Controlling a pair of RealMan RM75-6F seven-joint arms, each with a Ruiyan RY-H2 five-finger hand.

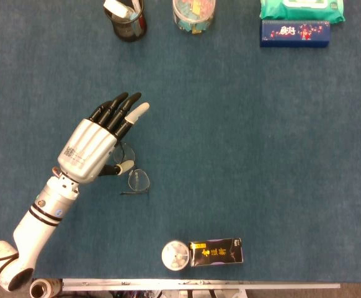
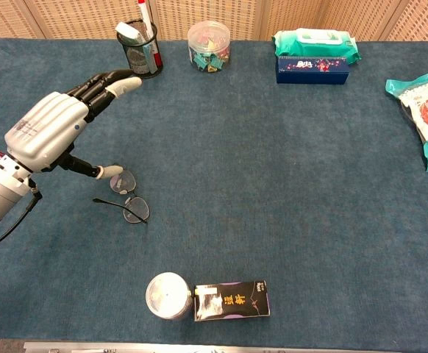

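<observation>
Head view shows the left hand's fingers (image 1: 120,112) stretched flat and apart, holding nothing, thumb tip hanging right over the glasses (image 1: 134,174). The left hand (image 1: 93,144) hovers above their far lens; the glasses lie just toward the robot's near-right of the palm, long axis running near-to-far on the blue table (image 1: 261,155). Right hand not in sight.

A: How is the light?

B: Bright and even from above in both views. The blue tabletop (image 1: 242,143) shows no glare, and shadows are soft and short.

A: Any blur?

B: Very little. The robot hand (image 1: 97,143) is sharp, with a mild sheen on its silver back. The head view darkens slightly toward its corners.
</observation>
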